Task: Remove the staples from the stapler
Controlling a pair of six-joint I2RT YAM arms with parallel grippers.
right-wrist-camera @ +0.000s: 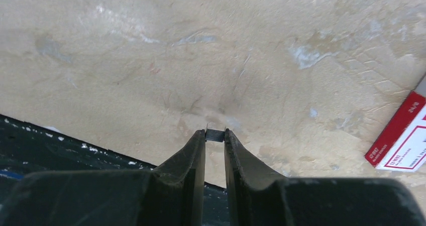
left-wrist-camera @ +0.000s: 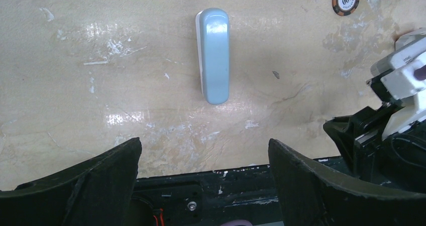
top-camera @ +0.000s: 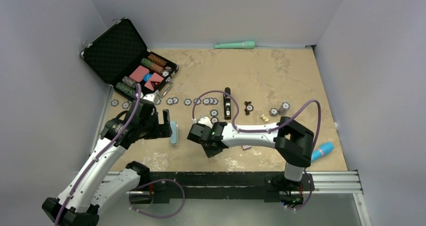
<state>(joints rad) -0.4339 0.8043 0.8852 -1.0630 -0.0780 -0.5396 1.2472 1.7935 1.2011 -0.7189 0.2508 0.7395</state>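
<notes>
Staples (right-wrist-camera: pixel 215 135) pinched in nearly closed right end effector (right-wrist-camera: pixel 215 133), left end effector (left-wrist-camera: pixel 203 145) wide open, empty

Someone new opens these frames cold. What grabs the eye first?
The right gripper, low near the front edge of the table, is pinched shut on a tiny strip of staples. The black stapler lies mid-table in a row of poker chips, and an open black case of chips sits far left. The left gripper hangs open near a pale teal bar.
</notes>
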